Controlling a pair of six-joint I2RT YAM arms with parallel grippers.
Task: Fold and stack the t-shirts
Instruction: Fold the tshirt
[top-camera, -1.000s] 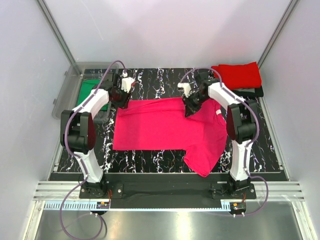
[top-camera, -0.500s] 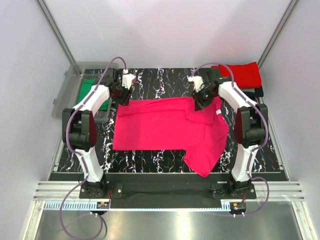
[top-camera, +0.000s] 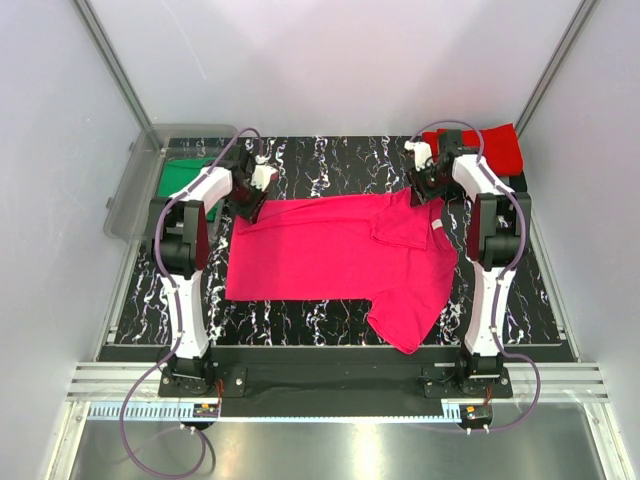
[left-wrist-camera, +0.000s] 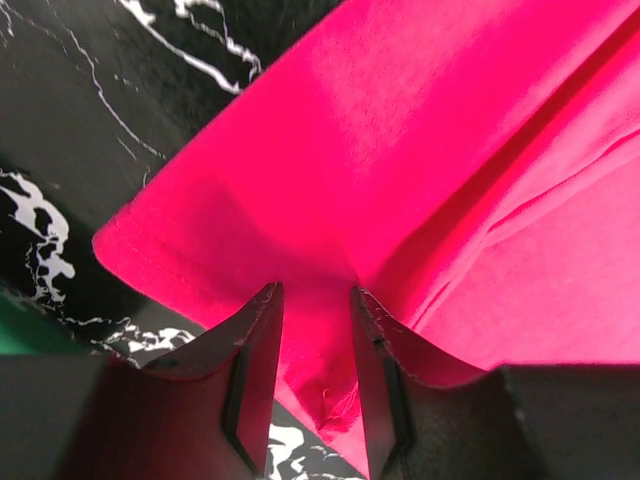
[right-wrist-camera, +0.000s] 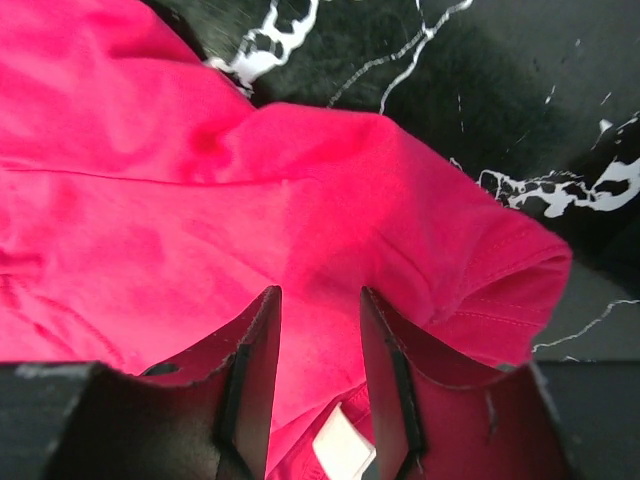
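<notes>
Now — pink t-shirt (top-camera: 330, 255): one | red t-shirt (top-camera: 480, 148): one | green t-shirt (top-camera: 180, 176): one

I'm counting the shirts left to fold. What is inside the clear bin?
A green shirt lies in the bin. The left arm covers part of it, and whether anything lies beneath the green shirt cannot be seen.
</notes>
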